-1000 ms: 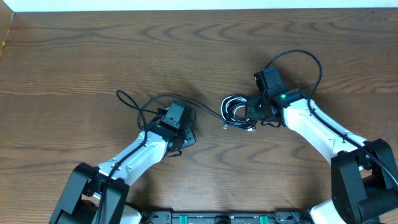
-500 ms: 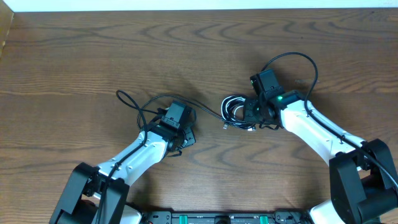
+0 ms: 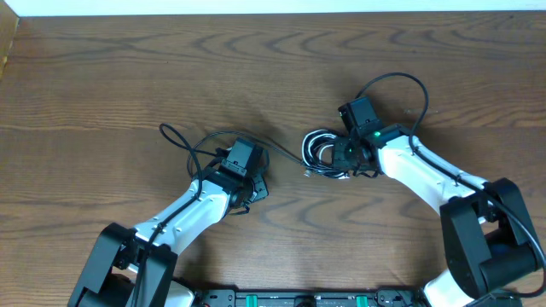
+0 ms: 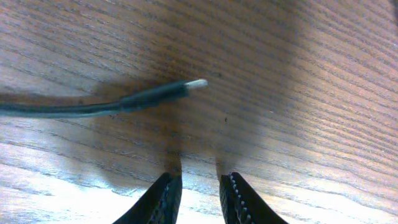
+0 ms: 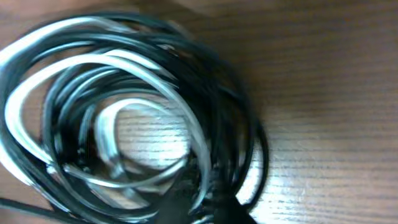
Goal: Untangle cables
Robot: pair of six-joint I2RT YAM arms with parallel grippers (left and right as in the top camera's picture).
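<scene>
The bundle of cables [image 3: 322,153], black cords and one white, lies coiled on the tabletop [image 3: 128,77] just right of the middle of the overhead view. The right gripper [image 3: 345,155] sits at the bundle's right edge, pinched shut. Its close view is blurry, so I cannot tell if a cord is caught. A thin black cable [image 3: 183,141] runs left from the bundle. A plug [image 4: 193,84] lies flat above the left gripper [image 4: 199,193], which is a little bit apart and holds nothing.

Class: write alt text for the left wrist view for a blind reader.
A black cable with a silver plug tip lies on the wooden table; the jaws of the left gripper stand slightly apart below it, empty.
</scene>
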